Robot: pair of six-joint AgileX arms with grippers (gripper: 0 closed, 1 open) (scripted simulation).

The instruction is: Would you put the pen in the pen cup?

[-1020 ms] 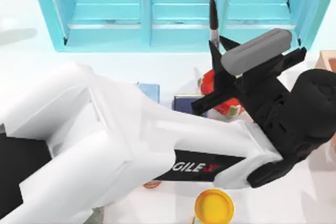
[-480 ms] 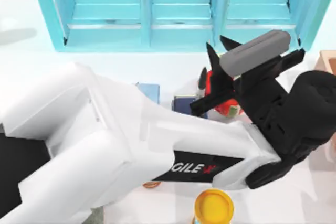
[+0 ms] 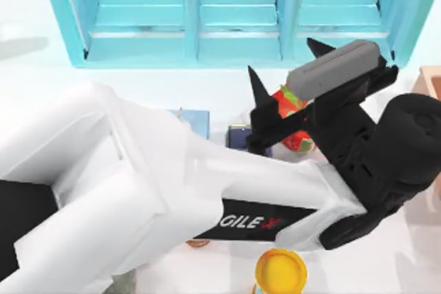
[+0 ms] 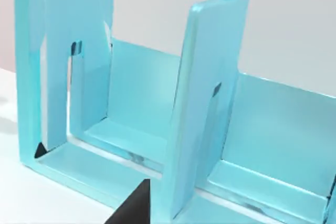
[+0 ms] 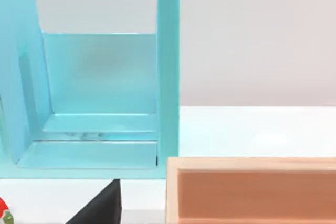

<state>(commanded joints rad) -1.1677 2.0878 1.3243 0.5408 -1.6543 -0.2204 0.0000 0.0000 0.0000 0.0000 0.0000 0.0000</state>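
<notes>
Glossy black left hand (image 3: 286,67), pointed fingers spread, above square blue pen cup (image 3: 239,135).

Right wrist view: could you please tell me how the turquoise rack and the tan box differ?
The turquoise rack is glossy blue-green; the tan box is a matte peach-brown. The rack rises in tall upright dividers that form several bays; the box is low, with one open hollow. In the top view the rack spans the table's back, while the box sits at the right edge. Both are open, straight-walled holders.
</notes>
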